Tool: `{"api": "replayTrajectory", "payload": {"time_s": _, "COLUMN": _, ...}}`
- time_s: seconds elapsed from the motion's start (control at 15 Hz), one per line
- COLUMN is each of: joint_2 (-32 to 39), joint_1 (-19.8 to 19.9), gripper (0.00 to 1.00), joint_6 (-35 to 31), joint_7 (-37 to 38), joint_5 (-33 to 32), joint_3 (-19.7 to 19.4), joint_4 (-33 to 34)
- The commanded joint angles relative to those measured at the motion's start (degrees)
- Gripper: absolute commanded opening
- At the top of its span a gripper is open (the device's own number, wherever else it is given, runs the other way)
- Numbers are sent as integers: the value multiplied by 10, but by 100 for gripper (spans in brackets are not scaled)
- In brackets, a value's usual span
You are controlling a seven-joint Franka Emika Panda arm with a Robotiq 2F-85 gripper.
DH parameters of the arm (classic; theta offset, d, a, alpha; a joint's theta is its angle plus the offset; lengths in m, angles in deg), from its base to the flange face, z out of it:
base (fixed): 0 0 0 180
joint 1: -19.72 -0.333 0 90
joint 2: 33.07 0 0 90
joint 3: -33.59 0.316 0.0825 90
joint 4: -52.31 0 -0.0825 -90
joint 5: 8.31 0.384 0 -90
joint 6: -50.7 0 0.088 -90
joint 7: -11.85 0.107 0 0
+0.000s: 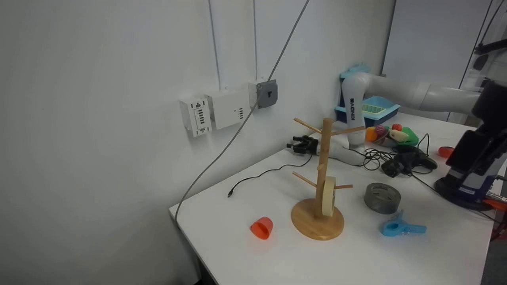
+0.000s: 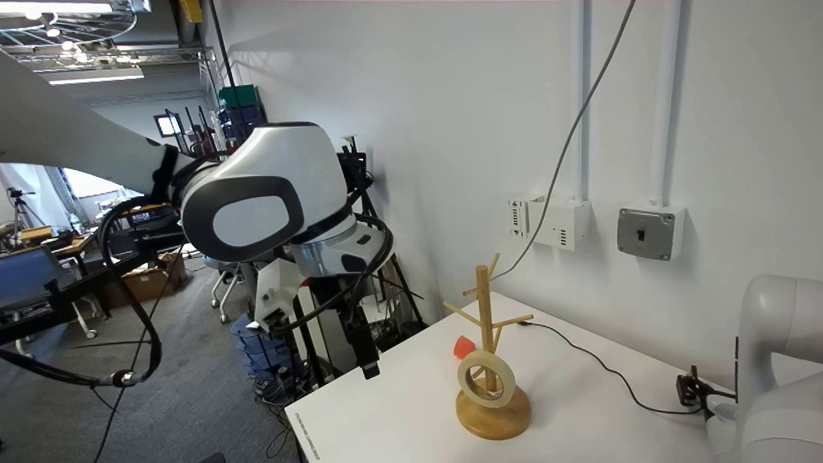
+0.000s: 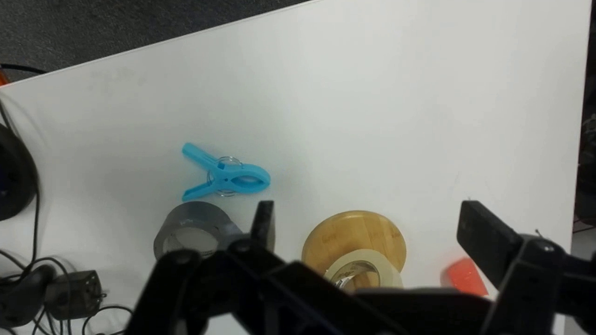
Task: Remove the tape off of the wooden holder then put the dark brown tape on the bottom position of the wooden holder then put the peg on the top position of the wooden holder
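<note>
while the fingers (image 3: 489, 239) gape wide, the tape (image 1: 328, 196), a flat cream-beige ring, hangs on the wooden holder (image 1: 321, 186).

The wall (image 2: 450, 128) is pale, with boxes (image 1: 227, 109) on it. The tabletop (image 3: 419, 116) is white. The floor (image 2: 186, 386) is grey. Lights (image 2: 54, 8) glow up top. Far back, there may be a bright window (image 2: 90, 182).

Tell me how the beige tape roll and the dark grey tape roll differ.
The beige tape roll hangs upright on the wooden holder; the dark grey tape roll lies flat on the white table. The beige tape roll's band is narrow, the dark grey tape roll's wide. Both are rings with open centres.
</note>
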Motion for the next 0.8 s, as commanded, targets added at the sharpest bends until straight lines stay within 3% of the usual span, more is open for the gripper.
{"api": "replayTrajectory", "payload": {"time_s": 0.0, "joint_2": 42, "joint_1": -8, "gripper": 100, "joint_6": -73, "joint_7": 45, "joint_5": -9, "joint_3": 20, "joint_4": 3}}
{"api": "replayTrajectory", "payload": {"time_s": 0.33, "joint_2": 106, "joint_1": -8, "gripper": 100, "joint_6": -176, "joint_7": 134, "joint_5": -44, "joint_3": 51, "joint_4": -2}}
{"api": "replayTrajectory", "payload": {"time_s": 0.73, "joint_2": 176, "joint_1": -10, "gripper": 100, "joint_6": -262, "joint_7": 278, "joint_5": -190, "joint_3": 46, "joint_4": 8}}
